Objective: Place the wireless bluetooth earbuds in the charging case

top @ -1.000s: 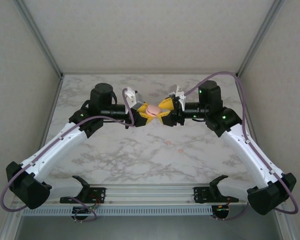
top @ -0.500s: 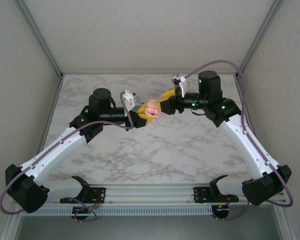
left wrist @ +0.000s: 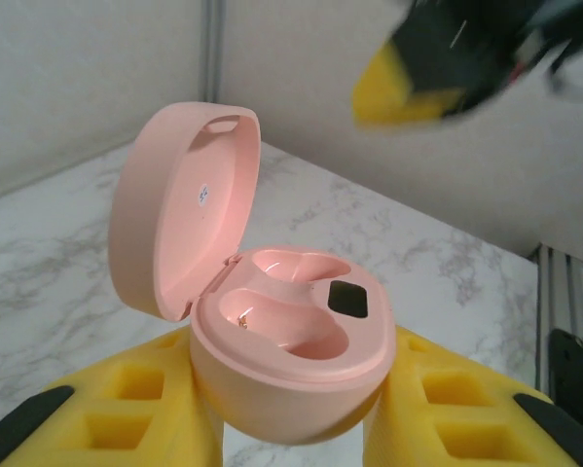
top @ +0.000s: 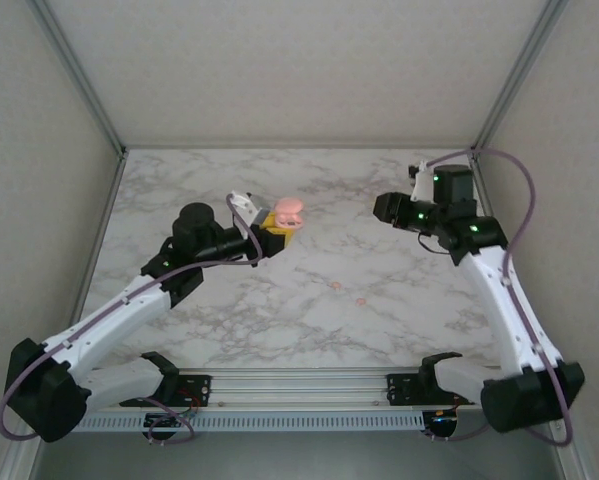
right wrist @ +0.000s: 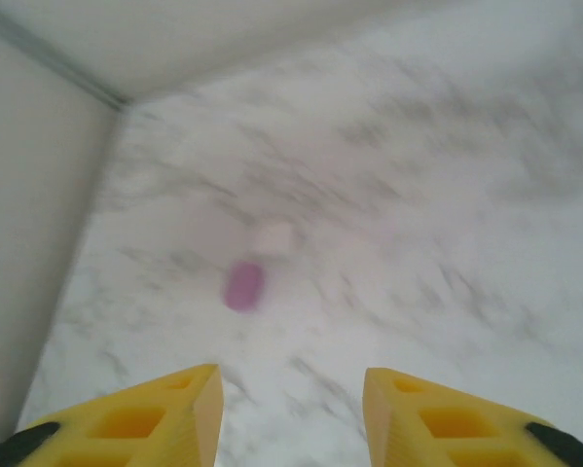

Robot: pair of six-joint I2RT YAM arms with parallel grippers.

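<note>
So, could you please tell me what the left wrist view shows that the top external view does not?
Left wrist view: the inside of the pink charging case, with two empty sockets and a dark patch on its rim. Top external view: a tiny pink earbud and a second earbud lying loose on the marble table, nearer the arm bases than the case. Both: the case, its lid open, clamped in the left gripper.
</note>
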